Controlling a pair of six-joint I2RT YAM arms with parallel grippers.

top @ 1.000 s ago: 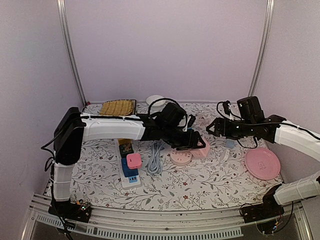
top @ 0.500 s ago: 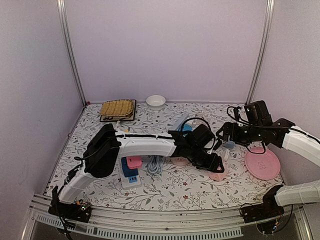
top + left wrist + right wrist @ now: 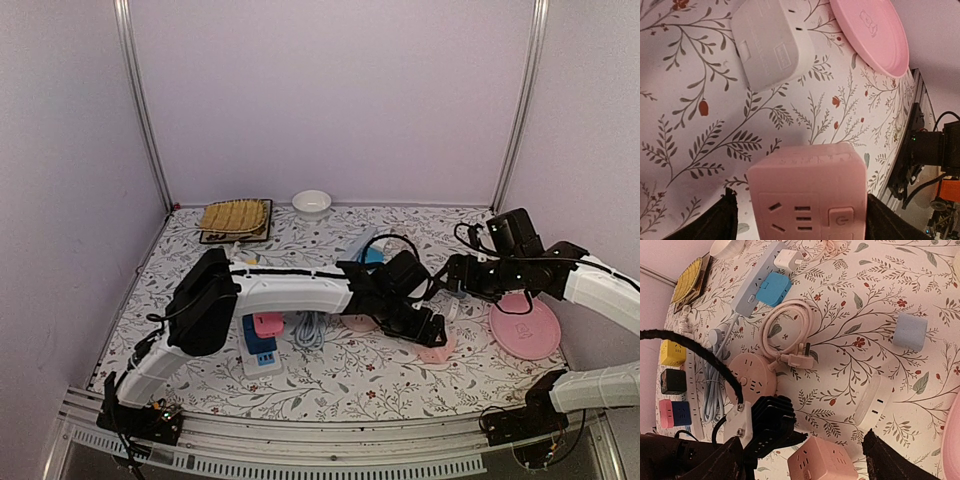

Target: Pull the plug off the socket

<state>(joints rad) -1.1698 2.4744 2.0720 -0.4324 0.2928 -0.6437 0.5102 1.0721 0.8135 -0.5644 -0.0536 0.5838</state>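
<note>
A pink cube socket (image 3: 437,350) rests on the floral cloth right of centre. It sits at the bottom centre of the left wrist view (image 3: 807,190) and shows in the right wrist view (image 3: 822,465). My left gripper (image 3: 428,335) straddles it with jaws open (image 3: 800,220). The right finger touches the cube, and a sliver of cloth shows by the left finger. A round pink socket (image 3: 750,377) lies behind it, with a loose pink cord and plug (image 3: 795,360) beside it. My right gripper (image 3: 452,280) hovers open and empty above this spot (image 3: 800,460).
A white oblong adapter (image 3: 872,400) and a pale blue cube (image 3: 910,331) lie nearby. A pink plate (image 3: 525,327) sits at the right. A grey strip with a blue plug (image 3: 774,289) is at the back. A white strip with coloured cubes (image 3: 258,340) lies at the left.
My left arm swung right, carrying the pink cube away from the round pink socket, and set it on the cloth. It has held still since. My right gripper shifted slightly right.
</note>
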